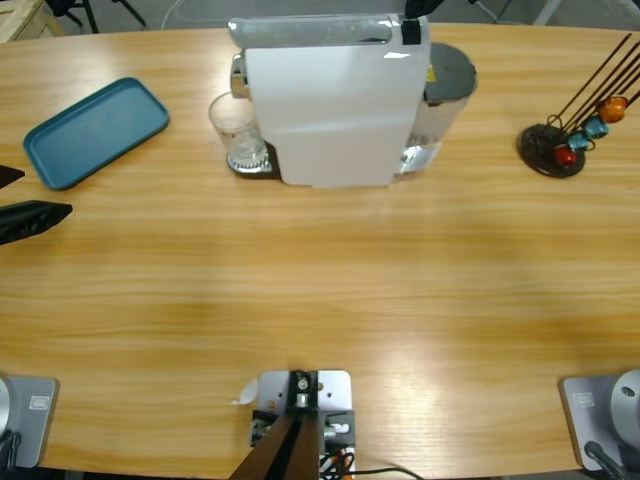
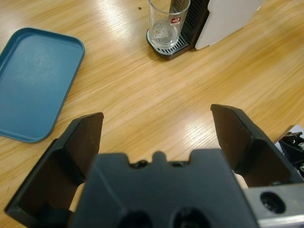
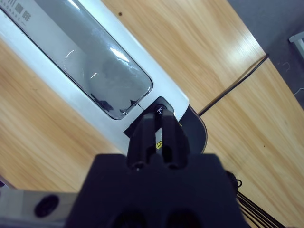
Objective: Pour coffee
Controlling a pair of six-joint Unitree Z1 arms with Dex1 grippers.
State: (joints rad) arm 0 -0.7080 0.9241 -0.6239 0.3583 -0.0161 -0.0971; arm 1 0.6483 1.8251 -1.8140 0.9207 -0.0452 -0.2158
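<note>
A white coffee machine (image 1: pixel 330 100) stands at the back middle of the table, with an empty clear glass (image 1: pixel 236 130) on its drip tray (image 1: pixel 255 165) at its left side. The left wrist view shows the same glass (image 2: pixel 167 21) far ahead of my left gripper (image 2: pixel 156 128), which is open and empty above bare wood. In the high view that gripper (image 1: pixel 30 220) sits at the left edge. My right gripper (image 3: pixel 159 118) is shut, its tips over the button (image 3: pixel 160 112) on the machine's top (image 3: pixel 85 71), and it enters the high view at the top edge (image 1: pixel 418 15).
A blue tray (image 1: pixel 95 130) lies at the back left, also seen empty in the left wrist view (image 2: pixel 33 85). A capsule holder (image 1: pixel 565 140) with coloured capsules on black rods stands at the back right. A black cable (image 3: pixel 232 88) runs across the table behind the machine.
</note>
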